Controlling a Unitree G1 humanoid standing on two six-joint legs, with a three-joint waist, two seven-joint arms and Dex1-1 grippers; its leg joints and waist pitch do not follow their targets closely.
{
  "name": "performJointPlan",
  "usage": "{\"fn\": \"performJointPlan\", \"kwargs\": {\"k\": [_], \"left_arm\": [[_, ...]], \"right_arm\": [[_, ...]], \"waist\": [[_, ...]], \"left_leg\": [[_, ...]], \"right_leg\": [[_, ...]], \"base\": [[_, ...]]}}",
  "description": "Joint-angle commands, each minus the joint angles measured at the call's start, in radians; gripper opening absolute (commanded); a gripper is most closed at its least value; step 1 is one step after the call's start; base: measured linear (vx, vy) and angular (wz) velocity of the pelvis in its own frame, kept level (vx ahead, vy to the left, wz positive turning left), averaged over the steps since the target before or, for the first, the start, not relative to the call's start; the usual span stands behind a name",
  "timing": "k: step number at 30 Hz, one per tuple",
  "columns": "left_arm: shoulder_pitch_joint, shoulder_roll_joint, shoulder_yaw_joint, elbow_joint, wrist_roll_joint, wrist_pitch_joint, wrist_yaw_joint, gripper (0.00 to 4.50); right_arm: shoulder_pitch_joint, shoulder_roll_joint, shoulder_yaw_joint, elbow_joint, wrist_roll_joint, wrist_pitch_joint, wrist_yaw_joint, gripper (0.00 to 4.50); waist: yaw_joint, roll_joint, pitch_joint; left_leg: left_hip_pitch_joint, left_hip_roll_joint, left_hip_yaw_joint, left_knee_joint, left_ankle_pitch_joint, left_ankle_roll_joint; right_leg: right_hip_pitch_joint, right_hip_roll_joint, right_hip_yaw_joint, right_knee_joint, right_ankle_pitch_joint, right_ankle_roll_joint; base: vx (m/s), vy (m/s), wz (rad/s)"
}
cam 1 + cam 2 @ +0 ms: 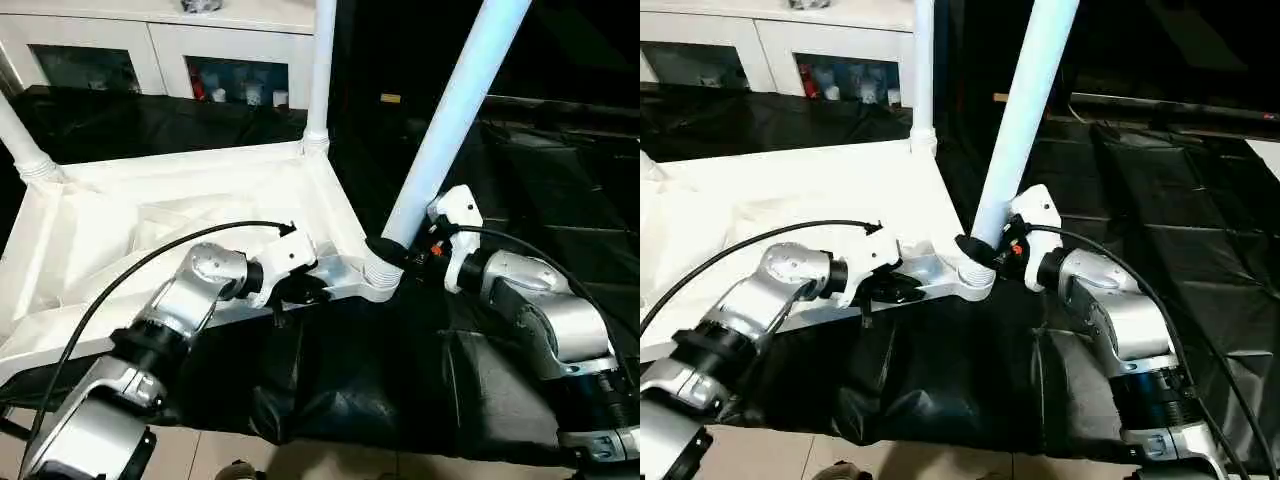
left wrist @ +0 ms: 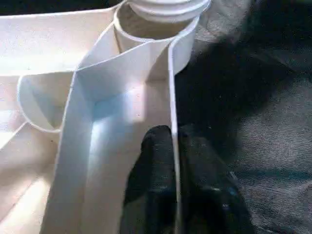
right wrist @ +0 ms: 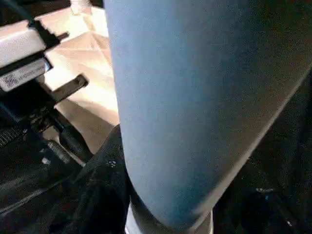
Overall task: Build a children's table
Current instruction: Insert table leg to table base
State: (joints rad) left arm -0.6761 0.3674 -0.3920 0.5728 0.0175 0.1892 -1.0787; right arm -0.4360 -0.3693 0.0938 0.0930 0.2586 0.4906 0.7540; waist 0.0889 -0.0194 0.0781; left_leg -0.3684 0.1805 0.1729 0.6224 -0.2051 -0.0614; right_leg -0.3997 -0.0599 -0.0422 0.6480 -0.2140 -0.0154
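The left gripper (image 1: 292, 290) is nearest to the camera; its two black fingers (image 2: 156, 165) are clenched on the thin side wall of the table top (image 1: 150, 230), one finger inside the rim and one outside, as the left wrist view shows. From there the silver left forearm (image 1: 190, 300) goes back toward the lower left, with a black cable arching over it.

The right gripper (image 1: 400, 252) is at the base of the near leg (image 1: 450, 120), and its black fingers are grasping this leg just above the flared end. The silver right forearm (image 1: 550, 320) goes out to the lower right.

The table top lies upside down on a black cloth (image 1: 350, 380), so the ribbed underside faces up. The near leg stands tilted in the near right corner socket (image 1: 383, 275), leaning away to the upper right. A second leg (image 1: 320, 70) stands upright in the far right corner, and a third leg (image 1: 20, 140) rises at the far left corner. Behind them is a white cabinet (image 1: 150, 50) with glass doors.
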Motion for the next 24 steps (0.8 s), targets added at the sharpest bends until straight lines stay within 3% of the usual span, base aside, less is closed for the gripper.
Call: {"fn": "performJointPlan", "kwargs": {"k": [1, 8, 15, 16, 17, 24], "left_arm": [[-0.009, 0.004, -0.014, 0.014, 0.017, 0.011, -0.017, 0.07], [-0.009, -0.005, 0.012, 0.003, -0.002, -0.006, -0.012, 0.00], [0.025, 0.006, 0.027, -0.045, -0.023, -0.018, -0.032, 0.00], [0.035, 0.010, 0.027, -0.058, -0.026, -0.017, -0.037, 0.00], [0.035, 0.010, 0.027, -0.058, -0.026, -0.017, -0.037, 0.00], [0.058, 0.014, 0.030, -0.070, -0.028, -0.022, -0.033, 0.00]], "right_arm": [[-0.023, -0.018, 0.010, 0.008, -0.018, 0.022, 0.009, 1.87], [-0.047, -0.024, 0.038, 0.058, -0.039, 0.037, 0.015, 1.87], [-0.096, -0.001, 0.021, 0.101, -0.029, 0.029, -0.003, 1.87], [-0.102, 0.001, 0.018, 0.101, -0.023, 0.032, -0.003, 1.87], [-0.102, 0.001, 0.018, 0.101, -0.023, 0.032, -0.003, 1.87], [-0.110, 0.006, 0.016, 0.136, -0.030, 0.019, -0.003, 1.86]], "waist": [[0.002, 0.005, -0.084], [0.004, 0.003, -0.085], [0.002, 0.005, -0.086], [0.002, -0.001, -0.086], [0.003, 0.000, -0.087], [-0.001, 0.001, -0.084]], "left_leg": [[0.012, 0.045, -0.014, -0.074, -0.068, 0.011], [0.011, 0.046, -0.014, -0.073, -0.068, 0.012], [0.010, 0.047, -0.014, -0.074, -0.062, 0.009], [0.010, 0.047, -0.014, -0.074, -0.054, 0.015], [0.009, 0.047, -0.014, -0.073, -0.049, 0.017], [0.010, 0.046, -0.013, -0.075, -0.063, 0.014]], "right_leg": [[0.063, -0.084, 0.051, -0.070, 0.003, -0.259], [0.064, -0.085, 0.050, -0.069, 0.009, -0.264], [0.063, -0.085, 0.049, -0.067, 0.014, -0.267], [0.064, -0.086, 0.050, -0.065, 0.025, -0.268], [0.064, -0.086, 0.050, -0.064, 0.030, -0.268], [0.061, -0.084, 0.050, -0.070, -0.013, -0.257]], "base": [[0.000, 0.000, 0.00], [0.000, 0.000, 0.00], [0.000, 0.000, 0.00], [0.000, 0.000, 0.00], [0.000, 0.000, 0.00], [0.000, 0.000, 0.00]]}}
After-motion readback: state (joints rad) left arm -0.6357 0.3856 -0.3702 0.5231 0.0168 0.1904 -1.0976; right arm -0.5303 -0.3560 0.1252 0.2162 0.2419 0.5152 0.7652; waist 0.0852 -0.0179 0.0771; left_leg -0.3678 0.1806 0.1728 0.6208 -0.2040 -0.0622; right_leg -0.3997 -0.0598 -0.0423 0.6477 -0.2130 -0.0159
